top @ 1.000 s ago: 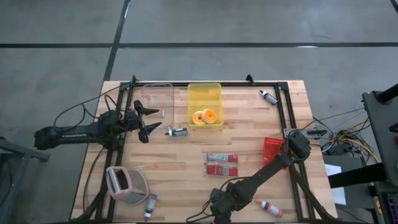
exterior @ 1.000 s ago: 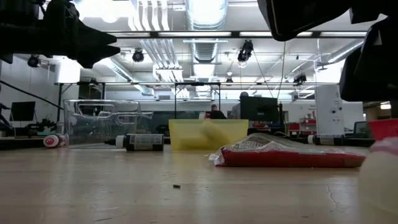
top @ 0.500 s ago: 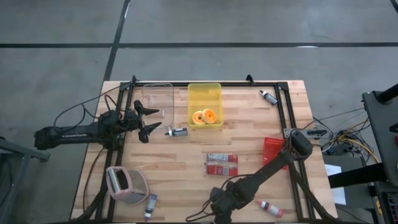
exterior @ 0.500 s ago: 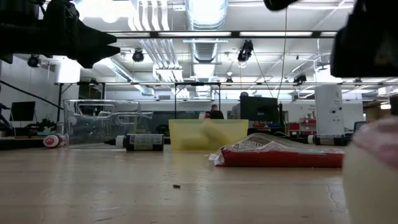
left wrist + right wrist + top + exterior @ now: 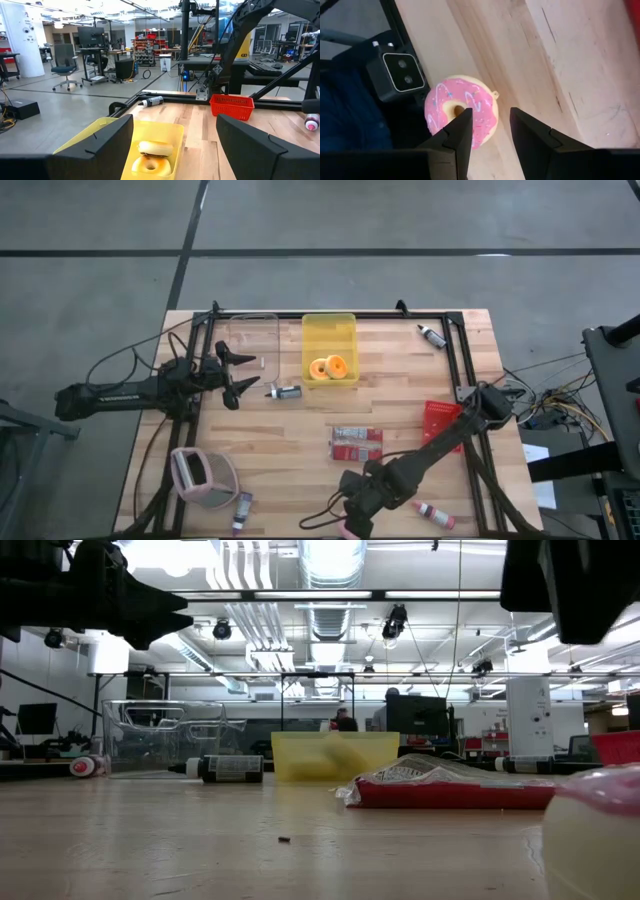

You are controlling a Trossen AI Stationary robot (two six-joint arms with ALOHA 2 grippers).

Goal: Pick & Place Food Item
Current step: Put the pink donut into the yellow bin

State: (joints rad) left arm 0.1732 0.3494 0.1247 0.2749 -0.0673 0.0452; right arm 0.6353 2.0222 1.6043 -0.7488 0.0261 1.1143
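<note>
- One pink donut (image 5: pixel 460 119) lay at six o'clock.
- Two orange donuts (image 5: pixel 330 367) sat in one yellow bin (image 5: pixel 329 328).
- One clear bin (image 5: pixel 252 330), one red basket (image 5: pixel 438 420).
- Four small bottles (image 5: pixel 284 392).
- One snack packet (image 5: pixel 357 442).

Pink donut (image 5: pixel 592 830) blurred, cut off at low view's edge, right arm (image 5: pixel 420 465) covering it from above

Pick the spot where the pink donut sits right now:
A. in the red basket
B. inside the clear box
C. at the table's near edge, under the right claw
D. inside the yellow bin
C. The right wrist view shows the pink donut at the table edge just beyond the right claw, while the yellow bin holds only orange-yellow pieces.
</note>
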